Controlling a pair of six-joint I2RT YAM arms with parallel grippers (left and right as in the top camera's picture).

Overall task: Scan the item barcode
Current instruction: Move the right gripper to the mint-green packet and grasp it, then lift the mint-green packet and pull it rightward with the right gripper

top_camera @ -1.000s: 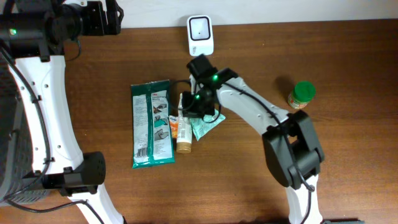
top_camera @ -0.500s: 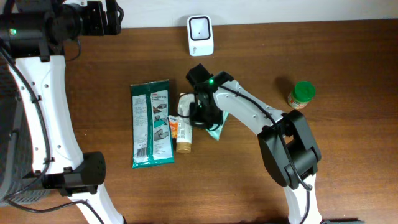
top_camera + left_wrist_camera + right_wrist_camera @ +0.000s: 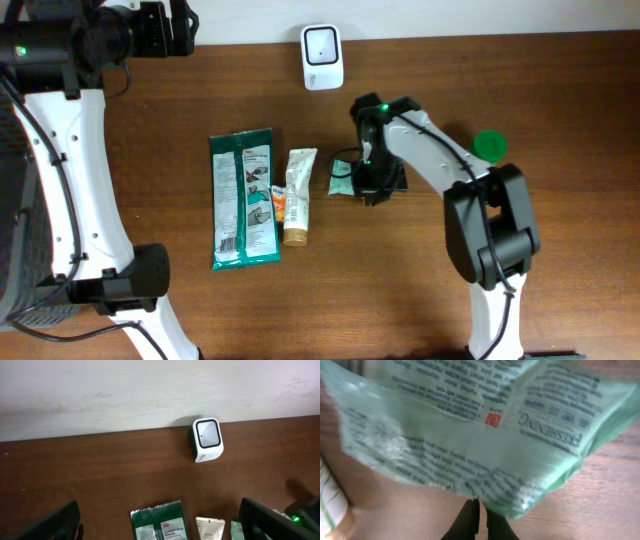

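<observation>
The right gripper (image 3: 480, 519) was pressed together on a thin edge of the green sachet (image 3: 470, 425). In the overhead view the sachet sat just beside that gripper, right of the tube (image 3: 297, 196) and below the scanner (image 3: 323, 56), well apart from it. I judged the sachet light, soft and floppy: film that sags and crinkles away from the pinch, so its printed face would not hold flat on its own. A pinch on the sealed border looked the safest hold to me, since the filled middle would bulge and slip. The wrist camera gave me small print and a red mark, but no barcode I could make out. The left gripper (image 3: 170, 28) hung at the far-left corner, jaws spread wide, holding nothing. On the table (image 3: 580, 280) a green glove pack (image 3: 246, 198) lay just left of the tube, and a green-lidded jar (image 3: 490, 146) stood close by the right arm. Nothing stood between sachet and scanner; I reckoned the jar was the one thing a swinging elbow could knock
</observation>
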